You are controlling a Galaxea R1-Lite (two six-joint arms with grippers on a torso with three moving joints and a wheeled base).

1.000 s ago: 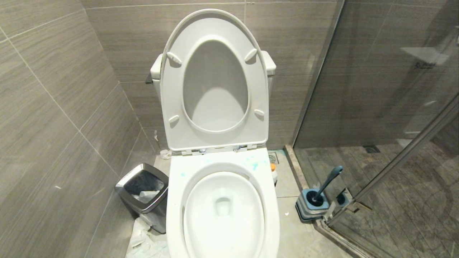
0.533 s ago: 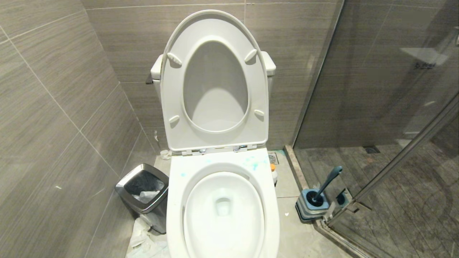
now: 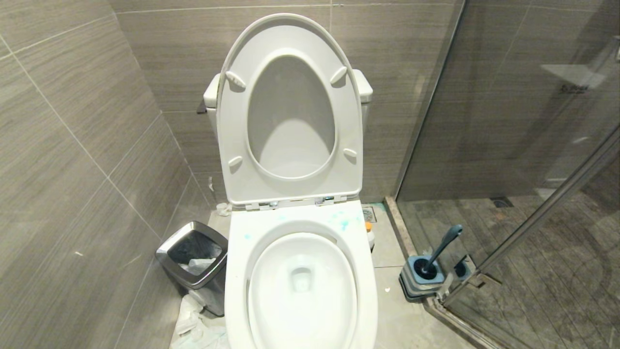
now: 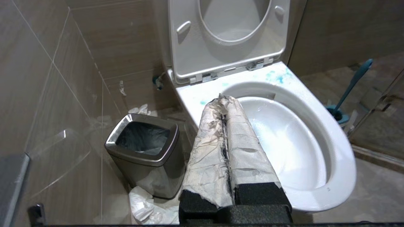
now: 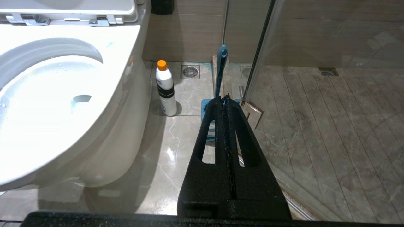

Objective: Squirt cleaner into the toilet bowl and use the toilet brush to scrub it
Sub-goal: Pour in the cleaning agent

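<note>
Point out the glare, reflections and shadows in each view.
Head view: the raised seat casts a soft shadow on the lid behind it; the shower glass carries faint reflections. Left wrist view: the toilet bowl gleams. Right wrist view: the floor mirrors the light beside the cleaner bottle.

the head view looks forward and down from above the toilet bowl (image 3: 300,286), which fills the lower middle of the frame, raised seat above it and glass shower door at right. the left wrist view sits lower and nearer, looking along the left gripper (image 4: 223,98) toward the bowl rim, with the steel bin (image 4: 143,154) at lower left. the right wrist view is low over the floor, looking along the right gripper (image 5: 224,97) toward the toilet brush (image 5: 221,69) and the cleaner bottle (image 5: 165,90). all three views share the bowl and the brush.
</note>
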